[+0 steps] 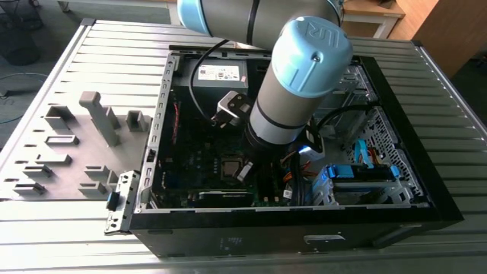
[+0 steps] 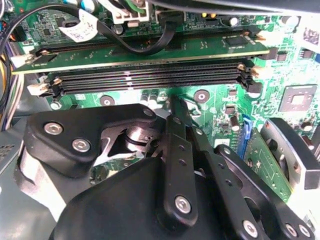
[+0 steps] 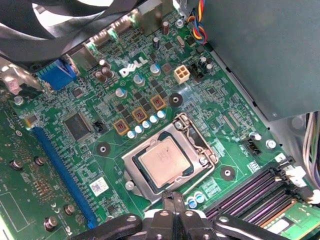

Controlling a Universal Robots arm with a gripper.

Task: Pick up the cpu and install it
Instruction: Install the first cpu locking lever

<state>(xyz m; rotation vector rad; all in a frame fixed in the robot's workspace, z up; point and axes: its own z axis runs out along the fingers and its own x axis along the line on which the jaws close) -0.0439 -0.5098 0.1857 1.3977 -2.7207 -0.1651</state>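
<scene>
The cpu [image 3: 164,162], a small square chip with a silver-grey top, lies flat in the metal-framed socket [image 3: 200,135] on the green motherboard. The exterior view shows the cpu [image 1: 228,166] low inside the open computer case. My gripper [image 3: 174,199] hovers just beside the socket's edge, fingers pressed together with nothing between them. In the second wrist view the black fingers [image 2: 176,150] meet at a point over the board near the memory slots [image 2: 150,75].
The black case wall [image 1: 289,220] encloses the work area. A grey power supply [image 3: 260,55] and cable bundles [image 1: 293,171] stand close to the socket. Blue drive caddies [image 1: 357,174] sit at the exterior view's right. A grey fixture plate [image 1: 76,142] lies outside the case.
</scene>
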